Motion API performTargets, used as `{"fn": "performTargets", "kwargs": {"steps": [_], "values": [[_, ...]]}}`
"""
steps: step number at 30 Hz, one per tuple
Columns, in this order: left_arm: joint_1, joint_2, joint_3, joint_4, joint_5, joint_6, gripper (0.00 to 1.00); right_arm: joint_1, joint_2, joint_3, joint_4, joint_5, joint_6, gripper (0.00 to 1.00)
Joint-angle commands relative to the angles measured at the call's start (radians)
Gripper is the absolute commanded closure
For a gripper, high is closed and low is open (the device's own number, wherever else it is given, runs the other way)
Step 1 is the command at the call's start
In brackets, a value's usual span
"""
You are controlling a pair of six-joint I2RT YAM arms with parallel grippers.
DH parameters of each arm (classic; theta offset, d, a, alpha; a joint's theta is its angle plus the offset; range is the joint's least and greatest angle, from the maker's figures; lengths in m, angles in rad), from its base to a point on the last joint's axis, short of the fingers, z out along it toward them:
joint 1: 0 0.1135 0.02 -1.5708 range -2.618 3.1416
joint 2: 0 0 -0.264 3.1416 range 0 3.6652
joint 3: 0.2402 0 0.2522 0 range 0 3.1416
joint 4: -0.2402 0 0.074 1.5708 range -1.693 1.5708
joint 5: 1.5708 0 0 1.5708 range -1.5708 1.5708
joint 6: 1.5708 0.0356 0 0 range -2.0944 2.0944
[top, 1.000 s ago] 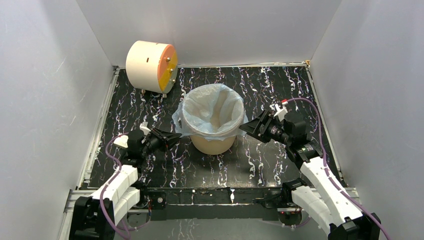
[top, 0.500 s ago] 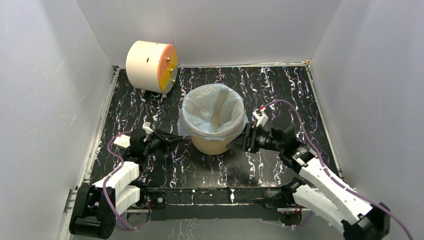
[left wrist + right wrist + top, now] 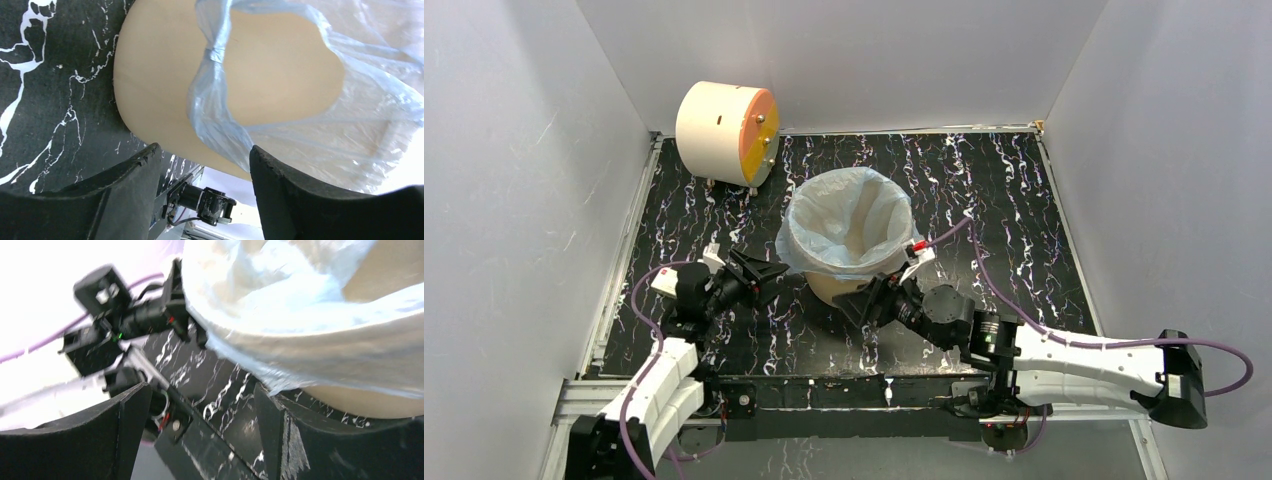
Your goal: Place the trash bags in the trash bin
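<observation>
The tan trash bin (image 3: 828, 289) stands mid-table, lined by the pale blue trash bag (image 3: 849, 215), whose edge is folded out over the rim. My left gripper (image 3: 771, 277) is open just left of the bin. In the left wrist view the bag's loop handle (image 3: 215, 100) hangs down the bin wall (image 3: 155, 85), ending just above the open left gripper (image 3: 202, 162) with nothing between the jaws. My right gripper (image 3: 856, 298) is open high at the bin's front. In the right wrist view the right gripper (image 3: 200, 402) is empty under the bag's hanging skirt (image 3: 280, 365).
A cream drum (image 3: 724, 132) with an orange face lies at the back left. White walls close in the black marbled table (image 3: 1004, 190) on three sides. The metal base rail (image 3: 824, 390) runs along the near edge.
My left gripper's jaws have opened beside the bag's left edge. The right arm has swung from the bin's right side round to its front, staying open.
</observation>
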State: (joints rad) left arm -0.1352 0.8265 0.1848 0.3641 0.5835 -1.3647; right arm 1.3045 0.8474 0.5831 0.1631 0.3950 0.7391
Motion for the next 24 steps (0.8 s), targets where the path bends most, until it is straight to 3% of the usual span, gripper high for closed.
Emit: {"fn": "performTargets", "kwargs": {"steps": [1,6,11,15,19,24], "values": [[-0.006,-0.098,-0.008,-0.075,-0.028,-0.005,0.36,0.011,0.011,-0.020,0.207,0.298,0.061,0.15],[-0.005,-0.130,0.023,-0.105,-0.030,0.003,0.34,0.012,0.037,-0.042,0.141,0.416,0.289,0.16],[-0.006,-0.119,0.070,-0.142,-0.019,0.045,0.34,0.012,0.085,-0.019,-0.031,0.512,0.510,0.19],[-0.006,-0.116,0.080,-0.139,-0.012,0.049,0.33,0.010,0.140,0.044,-0.307,0.574,0.775,0.18],[-0.006,-0.117,0.086,-0.133,-0.008,0.044,0.33,0.010,0.191,0.105,-0.521,0.593,0.904,0.17],[-0.006,-0.117,0.099,-0.109,0.010,0.049,0.32,0.010,0.174,0.110,-0.657,0.532,0.929,0.17]]}}
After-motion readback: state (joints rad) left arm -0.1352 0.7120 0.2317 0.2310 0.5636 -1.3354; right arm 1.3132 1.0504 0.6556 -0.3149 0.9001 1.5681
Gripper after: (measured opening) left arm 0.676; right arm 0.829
